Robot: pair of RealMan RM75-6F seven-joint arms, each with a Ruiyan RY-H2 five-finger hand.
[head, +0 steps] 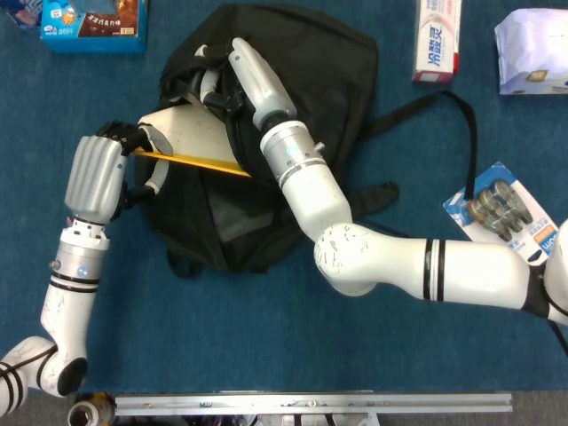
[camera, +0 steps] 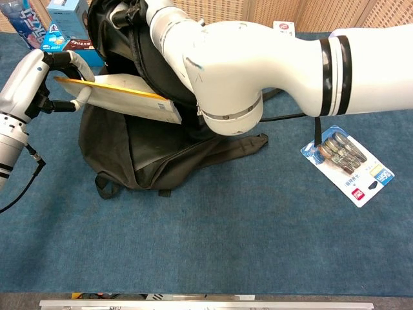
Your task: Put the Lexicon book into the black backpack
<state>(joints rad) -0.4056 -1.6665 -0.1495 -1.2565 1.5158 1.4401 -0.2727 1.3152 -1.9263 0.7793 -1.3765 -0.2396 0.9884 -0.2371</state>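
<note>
now left hand (head: 99,169) holding lexicon book (head: 191,133), black backpack (head: 311,62)

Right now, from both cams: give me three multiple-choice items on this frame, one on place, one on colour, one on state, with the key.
1. Where does the correction tape pack lie relative to the black backpack?
A. on the robot's right of it
B. on the robot's left of it
C. inside it

2. What colour is the edge of the book?
A. red
B. yellow
C. green

3. What is the left hand doing?
A. hanging open above the table
B. pressing flat on the backpack
C. holding the book

Key: 1 A, the pack lies on the blue cloth far right in both views. 2 B, a yellow strip runs along the book's edge. 3 C, its fingers wrap the book's near end while the right hand grips the backpack's opening.
</note>
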